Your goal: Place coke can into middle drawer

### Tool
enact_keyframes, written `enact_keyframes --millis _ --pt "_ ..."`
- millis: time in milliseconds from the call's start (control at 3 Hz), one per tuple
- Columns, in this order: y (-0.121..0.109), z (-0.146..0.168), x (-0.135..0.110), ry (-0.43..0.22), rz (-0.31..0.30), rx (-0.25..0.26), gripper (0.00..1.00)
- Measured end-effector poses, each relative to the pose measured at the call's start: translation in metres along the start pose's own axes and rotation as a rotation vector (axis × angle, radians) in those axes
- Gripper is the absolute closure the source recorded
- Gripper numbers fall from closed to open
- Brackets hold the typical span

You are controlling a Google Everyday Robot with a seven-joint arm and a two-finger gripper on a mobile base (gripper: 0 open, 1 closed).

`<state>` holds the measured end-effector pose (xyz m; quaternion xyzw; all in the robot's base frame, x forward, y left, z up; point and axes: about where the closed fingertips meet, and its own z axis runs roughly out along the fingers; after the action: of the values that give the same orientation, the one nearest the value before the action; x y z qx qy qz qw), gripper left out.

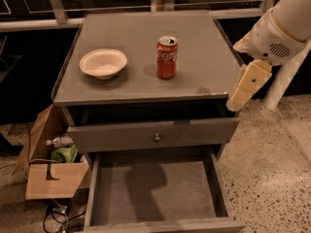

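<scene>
The red coke can (166,57) stands upright on the grey cabinet top (194,42), right of centre. The middle drawer (184,193) is pulled out at the bottom of the view, and its flat grey floor holds nothing. My gripper (248,86), cream-coloured under the white arm (279,33), hangs off the cabinet's right edge. It is to the right of the can and higher than its middle, and touches nothing.
A cream-white bowl (103,63) sits on the top, left of the can. The upper drawer with a brass knob (156,138) is slightly open. A cardboard box (51,178) with a bottle (58,141) and cables stands on the floor at the left.
</scene>
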<state>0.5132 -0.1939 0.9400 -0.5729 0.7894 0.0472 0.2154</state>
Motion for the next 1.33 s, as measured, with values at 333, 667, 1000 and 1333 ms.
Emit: enact_keyframes --millis 333,667,1000,1333 --pt "0.000 0.000 0.000 0.000 0.000 0.000 0.00" --pt "-0.016 0.020 -0.007 -0.073 0.040 -0.007 0.00" --pt "-0.049 0.051 -0.017 -0.154 0.111 -0.004 0.00" --pt "-0.071 0.078 -0.021 -0.200 0.162 -0.007 0.00"
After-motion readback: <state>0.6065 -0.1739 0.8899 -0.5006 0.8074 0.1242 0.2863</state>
